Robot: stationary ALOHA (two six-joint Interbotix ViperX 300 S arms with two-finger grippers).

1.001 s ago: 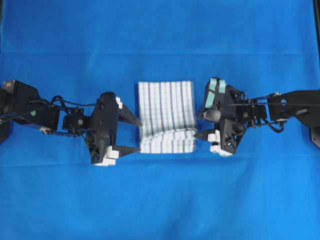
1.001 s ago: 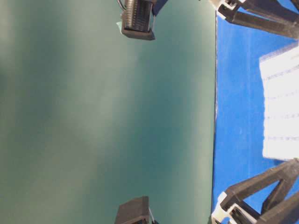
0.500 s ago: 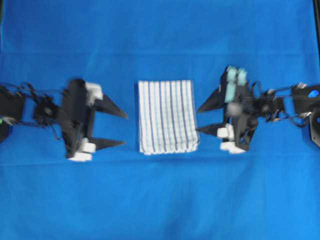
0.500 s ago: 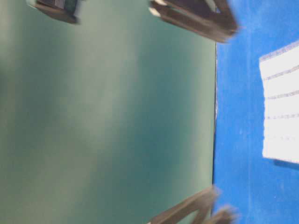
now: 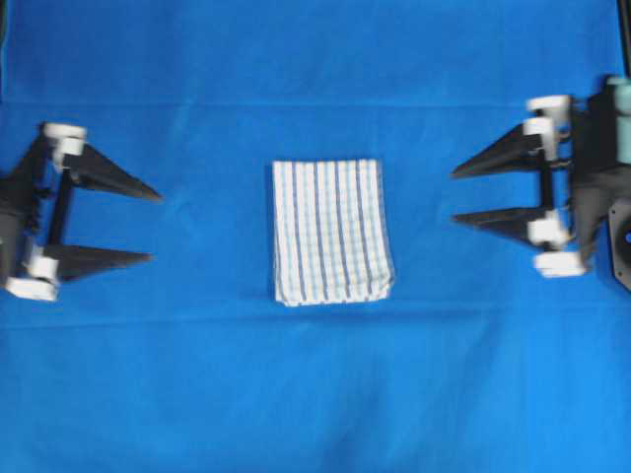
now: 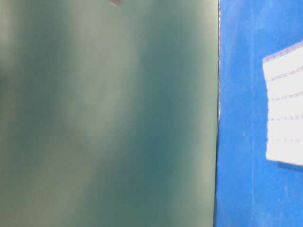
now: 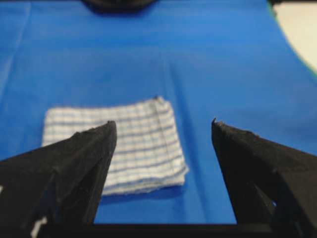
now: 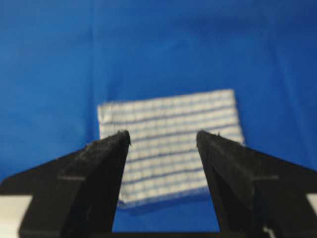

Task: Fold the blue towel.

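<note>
Blue towel (image 5: 332,232) lies folded into a compact rectangle, flat on the blue table cover (image 5: 315,394), about centre of the overhead view. Stripes run along its long side. Bottom edge looks a bit rounded and thicker, and the left wrist view shows layered edges at that near corner (image 7: 148,186). Nothing is touching it.

Left gripper (image 5: 153,225) is well left of the towel, at the left edge of the overhead view. Jaws spread wide, tips pointing at the towel, nothing between them. Clear strip of bare cover separates tips from cloth. In the left wrist view the towel (image 7: 116,144) sits ahead of the claw (image 7: 163,124), offset towards the left finger (image 7: 74,163). The right finger (image 7: 257,168) has only blue cover behind it.

Right gripper (image 5: 455,196) is well right of the towel, near the right edge of the overhead view. Jaws also spread, empty, tips facing the towel across a similar gap. In the right wrist view the towel (image 8: 171,148) is ahead and roughly centred between the two fingers (image 8: 99,168), seen through the gap of the claw (image 8: 163,134).

Table-level view shows only one side of the towel (image 6: 284,109), lying flat on the cover (image 6: 236,142) at the right edge. No gripper there. The rest is a plain green backdrop (image 6: 104,118).
</note>
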